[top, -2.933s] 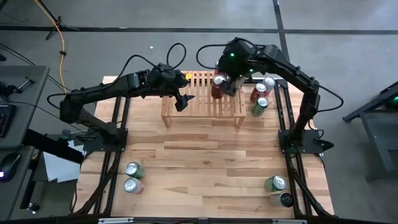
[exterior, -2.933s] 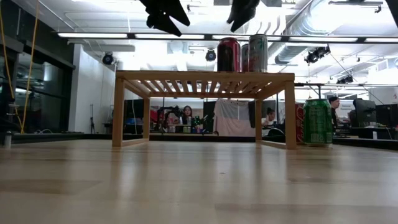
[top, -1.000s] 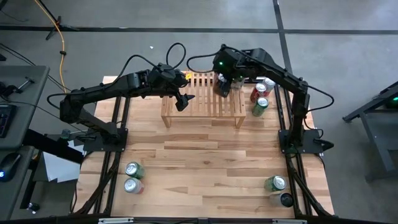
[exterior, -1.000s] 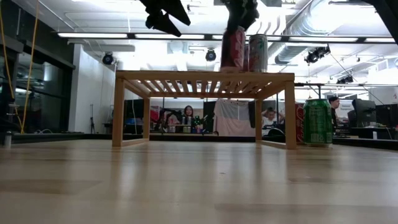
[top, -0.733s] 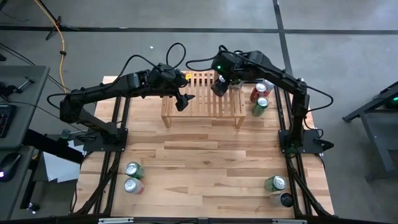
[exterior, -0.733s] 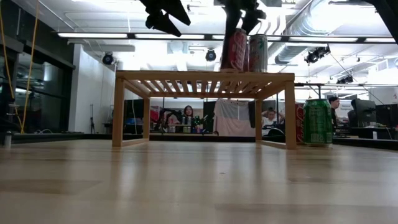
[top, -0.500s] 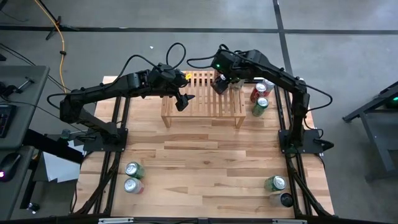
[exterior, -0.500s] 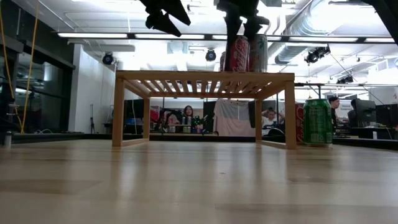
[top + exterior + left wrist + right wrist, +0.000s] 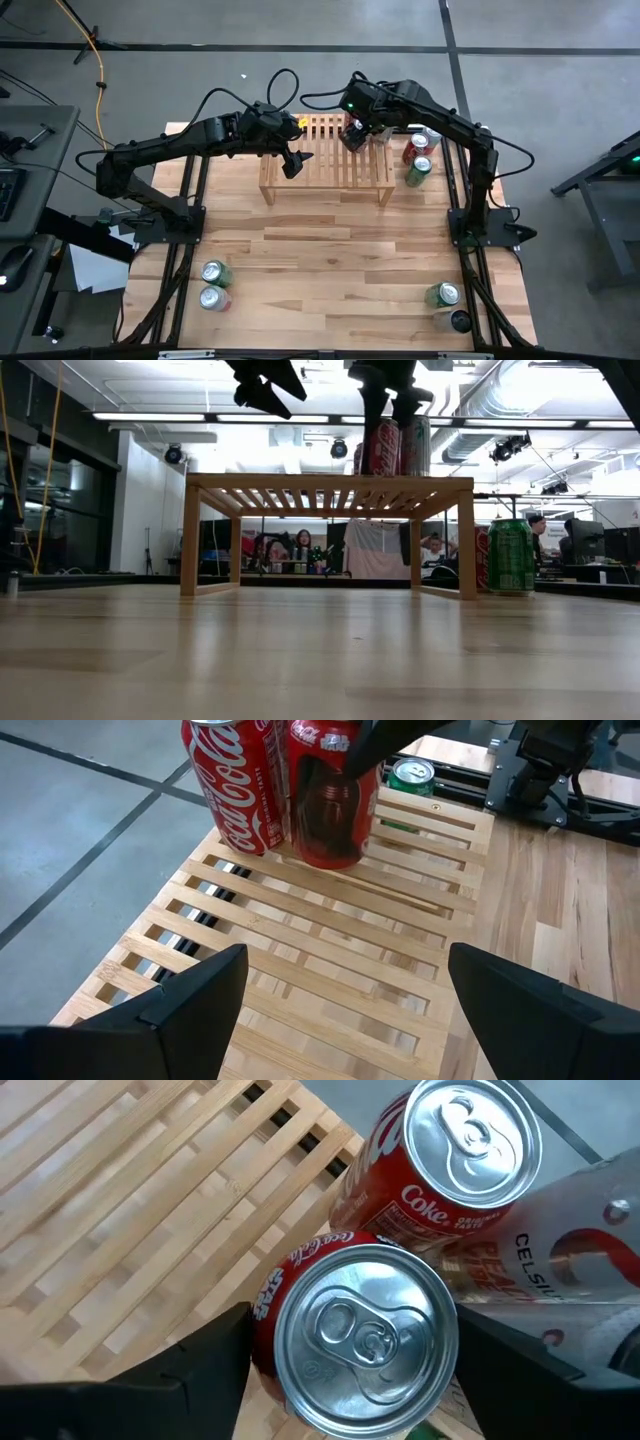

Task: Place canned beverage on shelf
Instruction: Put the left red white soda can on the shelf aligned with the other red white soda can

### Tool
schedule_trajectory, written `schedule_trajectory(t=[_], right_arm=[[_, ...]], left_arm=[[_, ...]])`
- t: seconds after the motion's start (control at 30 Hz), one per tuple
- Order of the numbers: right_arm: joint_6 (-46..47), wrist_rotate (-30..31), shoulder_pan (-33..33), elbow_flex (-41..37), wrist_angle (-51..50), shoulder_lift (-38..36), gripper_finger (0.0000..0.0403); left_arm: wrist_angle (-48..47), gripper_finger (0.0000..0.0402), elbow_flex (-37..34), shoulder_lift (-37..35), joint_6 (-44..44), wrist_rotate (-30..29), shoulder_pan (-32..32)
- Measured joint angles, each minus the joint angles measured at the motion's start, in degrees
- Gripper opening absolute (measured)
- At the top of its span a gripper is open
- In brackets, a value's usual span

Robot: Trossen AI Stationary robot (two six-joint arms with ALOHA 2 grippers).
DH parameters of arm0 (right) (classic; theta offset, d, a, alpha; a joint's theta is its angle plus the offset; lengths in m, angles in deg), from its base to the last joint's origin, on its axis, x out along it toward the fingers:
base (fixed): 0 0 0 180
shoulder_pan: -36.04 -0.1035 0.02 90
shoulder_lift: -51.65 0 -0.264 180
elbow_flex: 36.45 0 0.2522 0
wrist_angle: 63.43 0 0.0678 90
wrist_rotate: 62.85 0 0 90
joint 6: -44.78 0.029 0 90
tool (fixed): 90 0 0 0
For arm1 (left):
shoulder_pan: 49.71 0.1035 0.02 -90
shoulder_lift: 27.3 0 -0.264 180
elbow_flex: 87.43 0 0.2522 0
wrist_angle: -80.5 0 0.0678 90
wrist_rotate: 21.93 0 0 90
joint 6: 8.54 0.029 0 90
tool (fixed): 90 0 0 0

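Observation:
The shelf (image 9: 325, 155) is a low light-wood slatted rack at the table's far middle. My right gripper (image 9: 355, 1370) is above its right part, opening around a red cola can (image 9: 365, 1340) that stands upright on the slats (image 9: 330, 865). Right beside it on the shelf stand another red cola can (image 9: 450, 1160) and a white can (image 9: 560, 1260). My left gripper (image 9: 340, 1010) hovers open over the shelf's left part (image 9: 290, 162), holding nothing. My right gripper is letting go of the red cola can between its two fingers (image 9: 200, 1365), one on each opposite side of the can's wall near its top (image 9: 383, 428). The fingers come steeply from above. The can stands upright, its base on the shelf's slats, beside the other cans.
A red can (image 9: 416, 148) and a green can (image 9: 511, 555) stand on the table right of the shelf. Two cans (image 9: 214, 284) sit at the near left, two more (image 9: 446, 305) at the near right. The table's middle (image 9: 330, 260) is bare wood.
My right gripper has rolled its wrist and sunk a little. The red cola can in it was tilted over the shelf and now stands upright on the slats next to the other cans.

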Motion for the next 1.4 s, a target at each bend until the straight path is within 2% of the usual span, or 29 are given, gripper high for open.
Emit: schedule_trajectory(t=[0.1, 0.27, 0.83, 1.03, 1.2, 1.3, 1.4], right_arm=[[0.00, 0.01, 0.00, 0.00, -0.02, 0.00, 0.0309], [-0.02, 0.02, 0.00, 0.00, -0.01, 0.00, 0.0316], [-2.83, 0.18, 0.00, 0.07, 6.88, -0.29, 0.0321], [-6.83, -2.97, -2.01, 0.07, 6.90, -2.41, 0.0313], [-6.61, -1.14, -7.81, 0.11, 4.84, -5.43, 0.0260], [-4.07, 4.03, -12.75, 0.13, 1.49, -6.41, 0.0193], [0.00, 10.69, -17.45, 0.11, -3.55, -6.44, 0.0097]], left_arm=[[0.00, 0.0337, 0.00, 0.00, -0.01, 0.00, -0.01], [0.00, 0.0337, 0.00, 0.00, -0.01, 0.00, 0.00], [-0.02, 0.0337, 0.00, 0.00, 0.10, 0.00, -0.01], [-0.06, 0.0337, 0.00, 0.00, 0.18, 0.00, -0.01], [-0.07, 0.0337, 0.00, 0.00, 0.17, -0.01, 0.00], [-0.07, 0.0337, 0.00, 0.00, 0.14, -0.01, 0.00], [-0.07, 0.0337, 0.00, 0.00, 0.12, -0.02, 0.00]])
